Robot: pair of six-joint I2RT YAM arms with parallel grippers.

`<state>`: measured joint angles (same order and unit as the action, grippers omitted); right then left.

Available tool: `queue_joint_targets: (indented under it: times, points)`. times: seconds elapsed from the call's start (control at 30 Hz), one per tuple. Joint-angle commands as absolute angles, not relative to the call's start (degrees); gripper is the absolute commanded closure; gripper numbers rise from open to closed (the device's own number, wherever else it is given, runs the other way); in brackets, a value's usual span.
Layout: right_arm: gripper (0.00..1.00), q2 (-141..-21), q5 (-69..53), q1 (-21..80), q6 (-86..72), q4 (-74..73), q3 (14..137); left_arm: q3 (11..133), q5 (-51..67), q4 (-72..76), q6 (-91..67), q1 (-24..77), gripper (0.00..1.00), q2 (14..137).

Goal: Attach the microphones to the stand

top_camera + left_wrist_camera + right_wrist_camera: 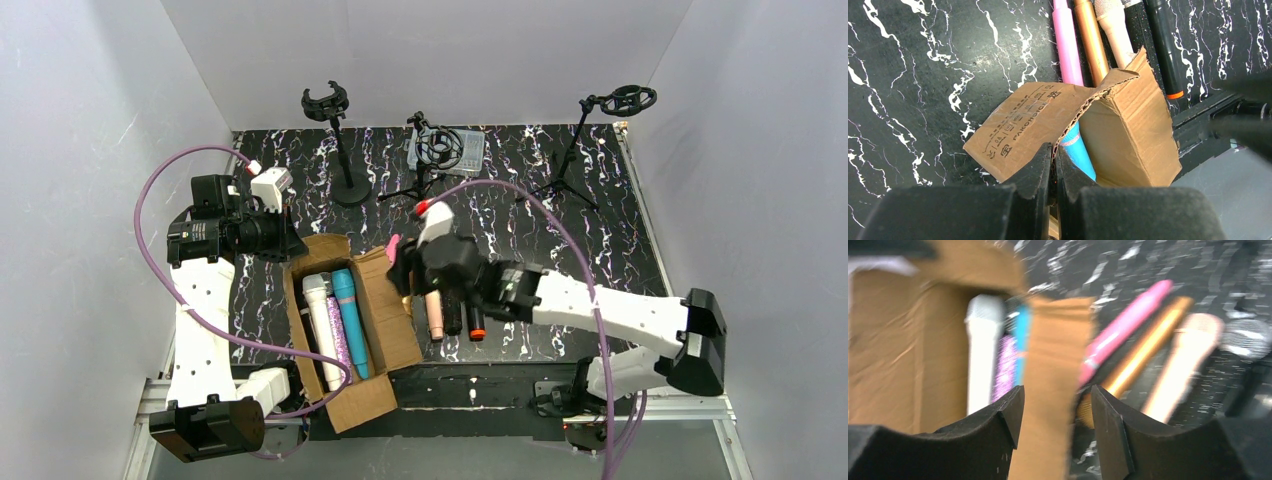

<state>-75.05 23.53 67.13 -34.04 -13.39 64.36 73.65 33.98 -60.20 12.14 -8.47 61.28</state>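
A cardboard box [390, 335] holds a white microphone [322, 330], a purple glitter one [340, 348] and a teal one [350, 320]. My left gripper [290, 243] is shut on the box's wall edge [1068, 127], with the teal microphone [1079, 152] just beside it. My right gripper [402, 270] is open, its jaws either side of the box's right flap [1050, 390]. The pink [1123, 330], gold [1143, 345] and peach [1183, 360] microphones lie on the table right of the box. Black ones [454, 315] lie beside them. Three stands [335, 140] are at the back.
A tripod stand with a shock mount [435, 150] and another tripod [600, 130] stand at the back, with a clear plastic box [465, 150] behind the middle one. White walls close in the table. The right wrist view is motion-blurred.
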Motion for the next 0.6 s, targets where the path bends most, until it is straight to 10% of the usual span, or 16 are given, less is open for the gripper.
queue_joint_targets:
  times: [0.0, 0.57]
  points:
    - [0.41, -80.7, 26.2, 77.0, -31.8, -9.2, 69.0, 75.1, 37.6, -59.2, 10.7, -8.4, 1.0, 59.6]
    - [0.32, -105.9, 22.9, 84.6, -28.6, -4.6, 84.0, 75.4, 37.0, -59.7, 10.5, -8.4, 1.0, 58.9]
